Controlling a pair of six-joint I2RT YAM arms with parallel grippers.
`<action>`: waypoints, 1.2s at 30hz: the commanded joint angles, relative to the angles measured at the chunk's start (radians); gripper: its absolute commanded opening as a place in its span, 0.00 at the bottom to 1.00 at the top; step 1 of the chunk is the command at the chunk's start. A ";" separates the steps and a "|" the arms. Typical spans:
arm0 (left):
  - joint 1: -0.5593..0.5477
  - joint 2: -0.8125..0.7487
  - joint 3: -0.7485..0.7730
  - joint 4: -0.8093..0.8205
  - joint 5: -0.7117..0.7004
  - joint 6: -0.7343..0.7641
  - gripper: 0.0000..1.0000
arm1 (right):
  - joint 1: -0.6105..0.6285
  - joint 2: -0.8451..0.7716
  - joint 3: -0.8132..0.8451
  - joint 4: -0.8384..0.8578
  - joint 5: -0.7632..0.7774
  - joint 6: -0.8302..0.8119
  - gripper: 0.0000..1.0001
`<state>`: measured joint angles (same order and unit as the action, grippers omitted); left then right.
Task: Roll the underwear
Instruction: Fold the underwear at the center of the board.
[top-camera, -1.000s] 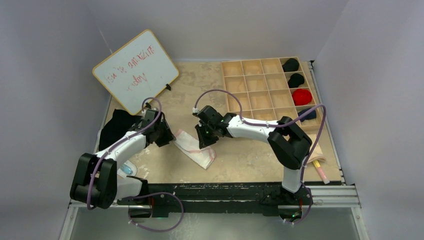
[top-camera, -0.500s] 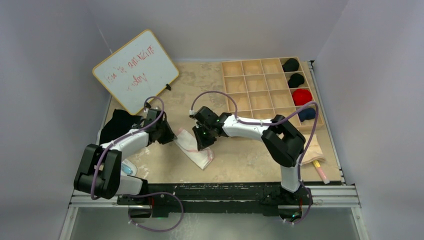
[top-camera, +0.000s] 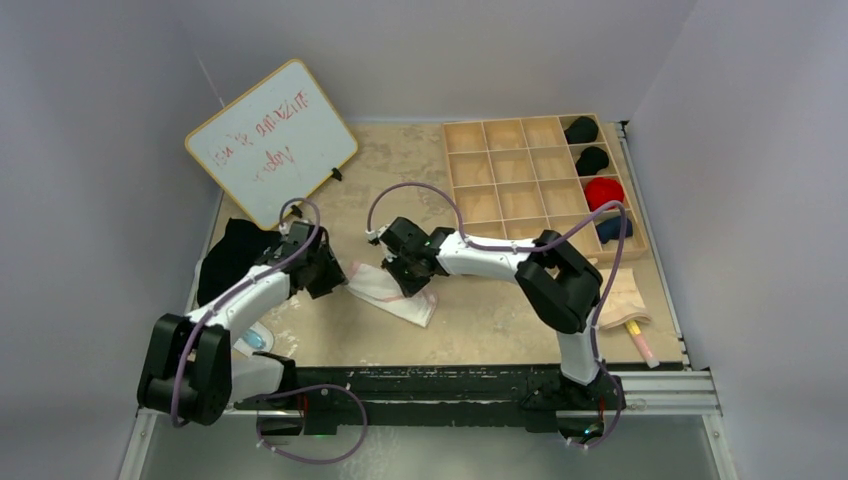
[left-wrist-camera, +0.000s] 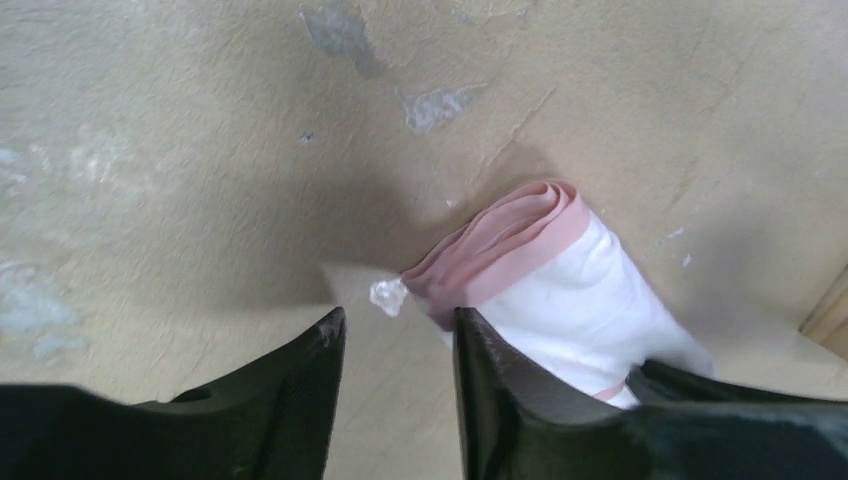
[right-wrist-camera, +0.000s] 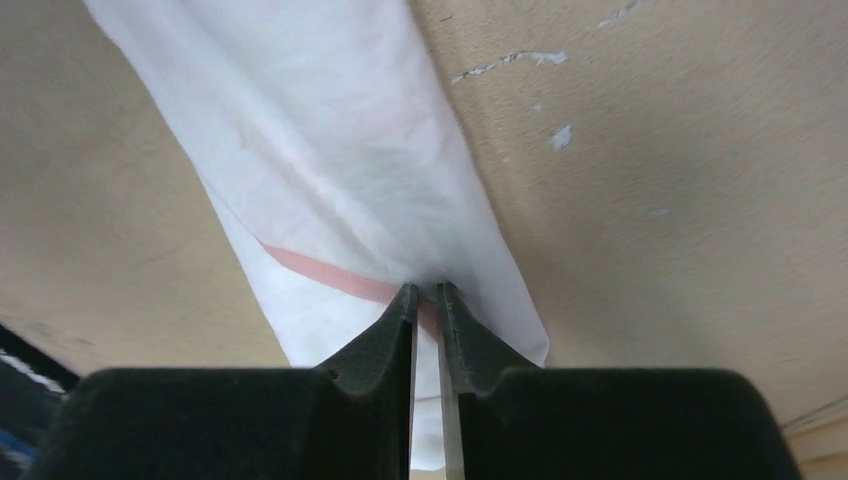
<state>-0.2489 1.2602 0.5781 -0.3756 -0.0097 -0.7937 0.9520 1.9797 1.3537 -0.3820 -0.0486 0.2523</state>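
Note:
The underwear (top-camera: 393, 293) is white with pink trim and lies folded into a long strip in the middle of the table. Its left end is a rolled pink waistband (left-wrist-camera: 505, 240). My left gripper (top-camera: 337, 277) stands open at that end. In the left wrist view the rolled pink end reaches in between the fingers of the left gripper (left-wrist-camera: 398, 330), and the right finger (left-wrist-camera: 490, 400) rests against the fabric's edge. My right gripper (top-camera: 407, 280) is over the strip's middle. In the right wrist view the right gripper (right-wrist-camera: 425, 293) is shut on a pinch of the underwear (right-wrist-camera: 330, 150) at a pink seam.
A whiteboard (top-camera: 270, 140) leans at the back left. A wooden compartment tray (top-camera: 515, 180) at the back right holds rolled black, red and blue items. A black garment (top-camera: 230, 255) lies at the left edge. A beige cloth (top-camera: 620, 300) and a marker (top-camera: 640, 342) lie at the right.
My right gripper has turned a little over the middle of the underwear. My left gripper narrowed and reopened at the strip's left end.

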 joint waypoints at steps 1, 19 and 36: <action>0.005 -0.117 0.054 -0.099 -0.030 -0.015 0.47 | -0.013 -0.053 -0.043 0.065 0.081 -0.333 0.16; 0.005 0.008 0.255 0.047 0.256 0.245 0.65 | -0.252 -0.223 -0.170 0.149 -0.145 0.155 0.27; 0.003 0.271 0.418 -0.011 0.347 0.402 0.64 | -0.255 -0.137 -0.128 0.127 -0.155 0.071 0.18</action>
<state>-0.2489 1.5169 0.9691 -0.3836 0.3210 -0.4358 0.6945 1.8587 1.1931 -0.2279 -0.2100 0.3676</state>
